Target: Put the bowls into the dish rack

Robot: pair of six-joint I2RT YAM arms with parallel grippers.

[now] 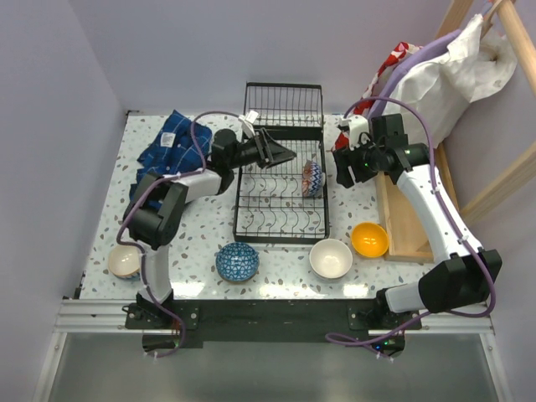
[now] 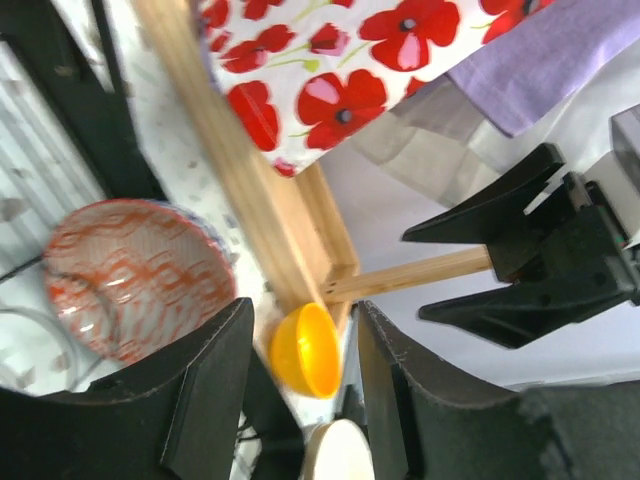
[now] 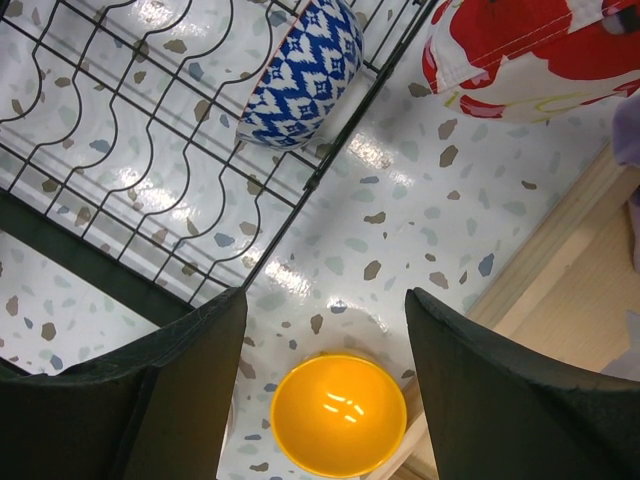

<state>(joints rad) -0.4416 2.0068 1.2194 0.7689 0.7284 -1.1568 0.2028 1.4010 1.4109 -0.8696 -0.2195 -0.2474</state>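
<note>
Where the dish rack [image 1: 280,180] sits mid-counter [image 1: 201,226], one patterned bowl [image 1: 311,177] stands on edge among the tines along the rack's right side. Its red-lined inside faces left and its blue-and-white outside faces right. The left tool [image 2: 302,330] hangs over the rack's far half, just left of that bowl, its fingers spread apart with nothing between them. The right tool [image 3: 325,310] hovers just off the rack's right edge above bare counter, likewise released and holding nothing. Four more bowls lie on the counter on the near side of the rack. A blue bowl [image 1: 237,261] is just in front of its near left corner and a white bowl [image 1: 331,258] in front of its near right corner. An orange bowl [image 1: 369,239] lies farther right, just beside the wooden tray [image 1: 402,226], and a cream bowl [image 1: 126,261] lies well to the left. A blue cloth [image 1: 172,142] is bunched left of the rack's far end.
</note>
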